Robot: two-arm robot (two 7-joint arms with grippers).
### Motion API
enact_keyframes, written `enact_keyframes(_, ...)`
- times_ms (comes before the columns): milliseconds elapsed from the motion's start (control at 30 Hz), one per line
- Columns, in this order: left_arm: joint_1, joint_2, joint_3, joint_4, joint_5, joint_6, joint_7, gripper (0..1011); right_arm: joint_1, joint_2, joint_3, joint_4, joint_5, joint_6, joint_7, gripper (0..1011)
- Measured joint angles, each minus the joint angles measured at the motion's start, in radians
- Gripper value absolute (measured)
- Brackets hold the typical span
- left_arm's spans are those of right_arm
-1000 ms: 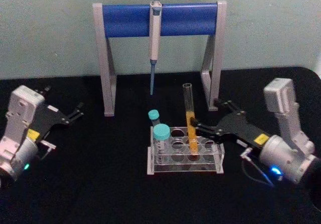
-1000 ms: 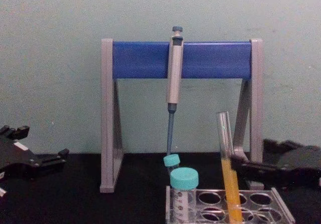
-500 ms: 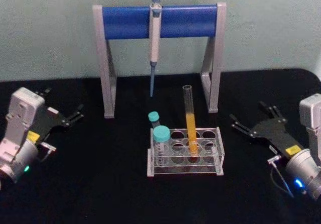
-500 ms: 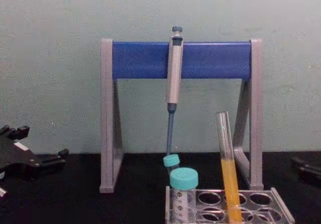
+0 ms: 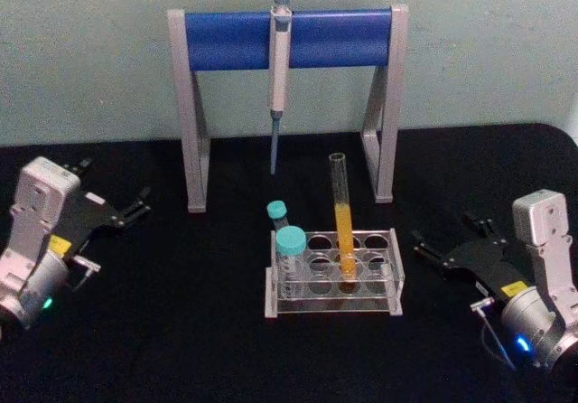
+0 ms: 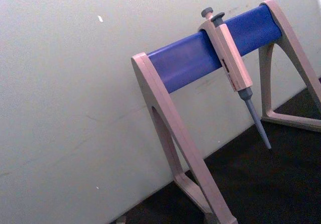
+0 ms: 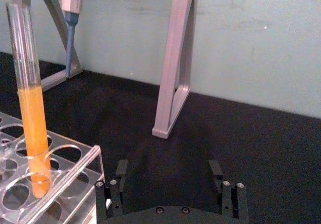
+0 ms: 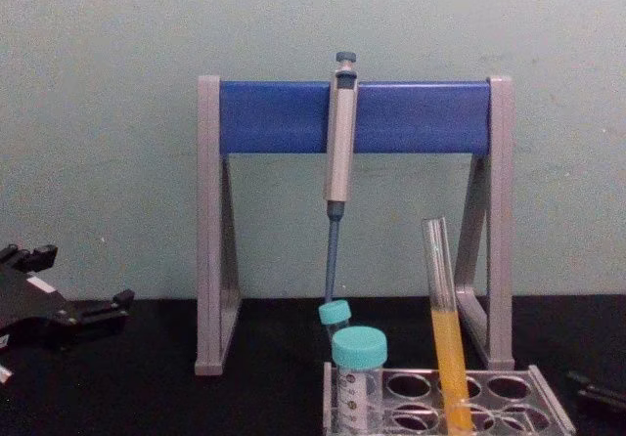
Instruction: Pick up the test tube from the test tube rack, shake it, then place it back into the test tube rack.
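The pipette stand (image 5: 287,105), grey legs under a smooth blue bar, rises well beyond both grippers against the wall, a grey pipette (image 5: 278,69) hanging from it. On the black table (image 5: 181,331), the rack (image 5: 332,276) sits inboard of the right gripper (image 5: 449,245), apart from it with bare table between: a low tray of clear, hard plastic with rows of round holes. Two teal-capped vials (image 5: 289,249) stand at its end farthest from that gripper. The tube (image 5: 342,222) stands in a hole on the rack's nearer half, leaning a little, a slim cylinder of clear glass, uncapped, with orange-yellow liquid in its lower half. It looks light, stiff, slick and breakable, so a gentle pinch on the bare glass above the liquid line, clear of the rim, seems the sound hold; being open, it should stay near upright when shaken. The right gripper rests low on the table, fingers spread wide and empty, pointing past the rack. The left gripper (image 5: 135,206) lies parked far out on the other side, open too and holding nothing.
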Motion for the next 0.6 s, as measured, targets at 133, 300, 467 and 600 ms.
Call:
enact_keyframes(133,0.000,0.000,0.000,0.000,0.000,0.000,0.000,1001,0.004,-0.009,0.002,0.013,-0.006,0.006,0.011,1000)
enact_keyframes(300,0.000,0.000,0.000,0.000,0.000,0.000,0.000,1001,0.006,-0.018,0.008,0.021,-0.016,0.011,0.026,1000)
enact_keyframes(467,0.000,0.000,0.000,0.000,0.000,0.000,0.000,1001,0.006,-0.020,0.009,0.022,-0.018,0.011,0.028,1000)
enact_keyframes(600,0.000,0.000,0.000,0.000,0.000,0.000,0.000,1001,0.006,-0.019,0.009,0.021,-0.018,0.011,0.028,1000)
